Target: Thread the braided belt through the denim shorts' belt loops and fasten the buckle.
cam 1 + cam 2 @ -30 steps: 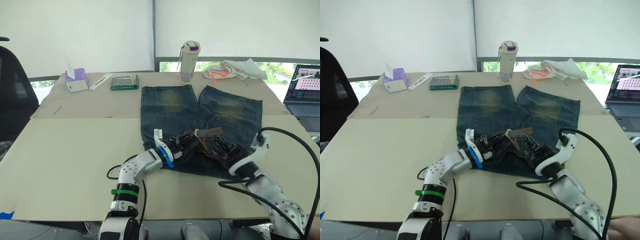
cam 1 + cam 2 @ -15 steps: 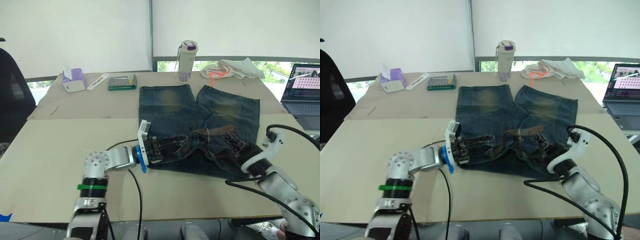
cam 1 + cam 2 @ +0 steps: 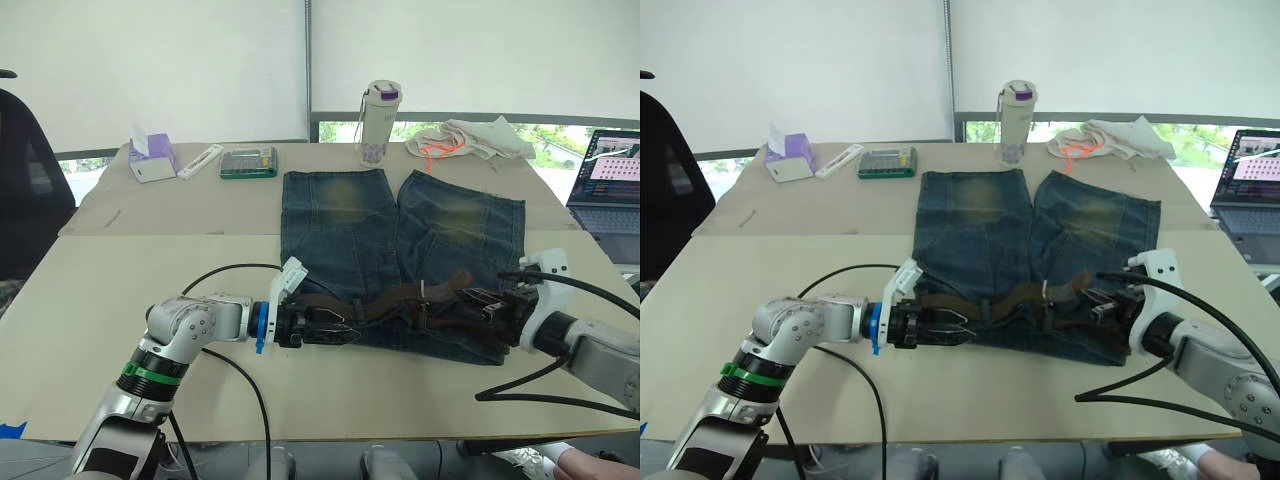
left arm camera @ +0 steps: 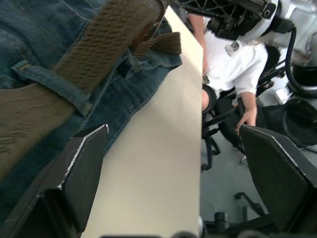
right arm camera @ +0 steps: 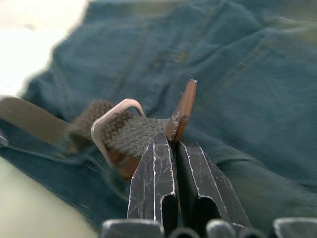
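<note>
The faded blue denim shorts (image 3: 400,260) lie flat on the beige table (image 3: 150,290), waistband toward the robot and the two legs pointing away. Along that waistband runs the dark brown braided belt (image 3: 385,302), stretched between the two grippers. The left gripper (image 3: 335,327) lies at the waistband's left end, at the near edge of the shorts; its two black fingers (image 4: 81,168) are spread wide apart with nothing between them, and in the left wrist view the belt passes just beside one finger, under a narrow blue denim belt loop (image 4: 52,85). The right gripper (image 3: 480,312) lies at the waistband's right end, its fingers (image 5: 154,183) pressed together with the belt's end just past their tips; they pinch the strap. Just beyond those tips sits the small rectangular metal buckle (image 5: 111,130), looped round the braided strap, with a brown leather tab (image 5: 183,110) standing up beside it. Far beyond both grippers, at the table's back edge, stand a tall pale bottle with a purple lid (image 3: 380,124) and a crumpled white cloth with orange cord (image 3: 465,140).
</note>
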Action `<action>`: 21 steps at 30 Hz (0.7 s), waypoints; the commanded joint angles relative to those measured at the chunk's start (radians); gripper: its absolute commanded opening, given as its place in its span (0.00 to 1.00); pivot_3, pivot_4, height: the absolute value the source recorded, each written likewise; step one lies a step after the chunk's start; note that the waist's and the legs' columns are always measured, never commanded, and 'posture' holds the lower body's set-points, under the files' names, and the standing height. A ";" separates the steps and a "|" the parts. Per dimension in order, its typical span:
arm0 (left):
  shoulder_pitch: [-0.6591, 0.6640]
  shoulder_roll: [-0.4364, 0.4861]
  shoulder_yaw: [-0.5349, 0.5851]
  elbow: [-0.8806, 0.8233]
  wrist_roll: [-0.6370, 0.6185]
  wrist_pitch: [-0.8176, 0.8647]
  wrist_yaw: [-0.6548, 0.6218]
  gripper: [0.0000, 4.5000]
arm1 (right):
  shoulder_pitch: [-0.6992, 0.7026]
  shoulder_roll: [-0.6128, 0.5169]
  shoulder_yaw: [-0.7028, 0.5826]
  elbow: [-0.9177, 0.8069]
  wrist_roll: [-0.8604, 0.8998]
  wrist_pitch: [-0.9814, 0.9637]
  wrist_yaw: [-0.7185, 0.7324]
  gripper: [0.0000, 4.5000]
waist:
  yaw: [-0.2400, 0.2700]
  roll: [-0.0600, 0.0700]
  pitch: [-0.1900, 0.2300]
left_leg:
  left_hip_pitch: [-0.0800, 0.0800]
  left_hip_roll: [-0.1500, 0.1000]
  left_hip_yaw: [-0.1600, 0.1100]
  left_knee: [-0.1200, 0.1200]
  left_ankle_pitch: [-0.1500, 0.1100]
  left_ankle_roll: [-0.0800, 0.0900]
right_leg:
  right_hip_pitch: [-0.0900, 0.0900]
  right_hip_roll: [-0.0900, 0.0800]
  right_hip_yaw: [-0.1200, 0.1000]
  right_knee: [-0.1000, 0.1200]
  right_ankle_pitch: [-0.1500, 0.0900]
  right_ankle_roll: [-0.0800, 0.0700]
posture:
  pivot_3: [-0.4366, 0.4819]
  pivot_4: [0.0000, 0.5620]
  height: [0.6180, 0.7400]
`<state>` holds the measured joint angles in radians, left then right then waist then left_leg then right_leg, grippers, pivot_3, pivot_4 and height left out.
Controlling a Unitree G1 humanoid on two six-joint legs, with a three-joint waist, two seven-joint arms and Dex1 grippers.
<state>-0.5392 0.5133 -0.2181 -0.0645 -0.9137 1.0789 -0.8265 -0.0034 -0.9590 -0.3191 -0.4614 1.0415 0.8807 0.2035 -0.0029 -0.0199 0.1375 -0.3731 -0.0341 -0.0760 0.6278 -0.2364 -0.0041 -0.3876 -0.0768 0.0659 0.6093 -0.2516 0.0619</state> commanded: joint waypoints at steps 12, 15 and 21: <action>-0.043 -0.086 0.051 -0.009 0.227 -0.369 -0.121 0.99 | -0.262 0.095 -0.049 -0.070 0.019 0.049 0.001 0.00 | 0.002 0.000 0.000 | 0.000 0.002 -0.001 0.000 0.000 0.000 | 0.000 0.000 0.000 0.001 0.003 -0.004 | 0.48 0.27 1.00; -0.055 -0.129 0.052 -0.014 0.282 -0.463 -0.101 0.99 | -0.335 0.181 -0.042 -0.075 0.163 0.077 -0.094 0.00 | 0.002 0.000 0.000 | 0.000 0.002 -0.002 0.000 0.000 0.000 | 0.000 0.000 0.000 0.001 0.003 -0.004 | 0.48 0.27 1.00; -0.078 -0.284 0.026 0.035 0.503 -0.761 0.046 0.99 | -0.394 0.315 -0.003 -0.056 0.474 0.057 -0.353 0.00 | 0.012 -0.001 0.000 | -0.001 0.003 -0.004 0.001 0.000 0.001 | 0.000 -0.001 0.000 0.001 0.004 -0.004 | 0.48 0.27 1.00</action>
<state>-0.5975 0.2453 -0.1867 -0.0282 -0.4721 0.4100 -0.8174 -0.3772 -0.6485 -0.3125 -0.5016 1.4302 0.9637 -0.0852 0.0093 -0.0204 0.1378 -0.3739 -0.0316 -0.0796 0.6285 -0.2360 -0.0035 -0.3876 -0.0778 0.0664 0.6100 -0.2476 0.0578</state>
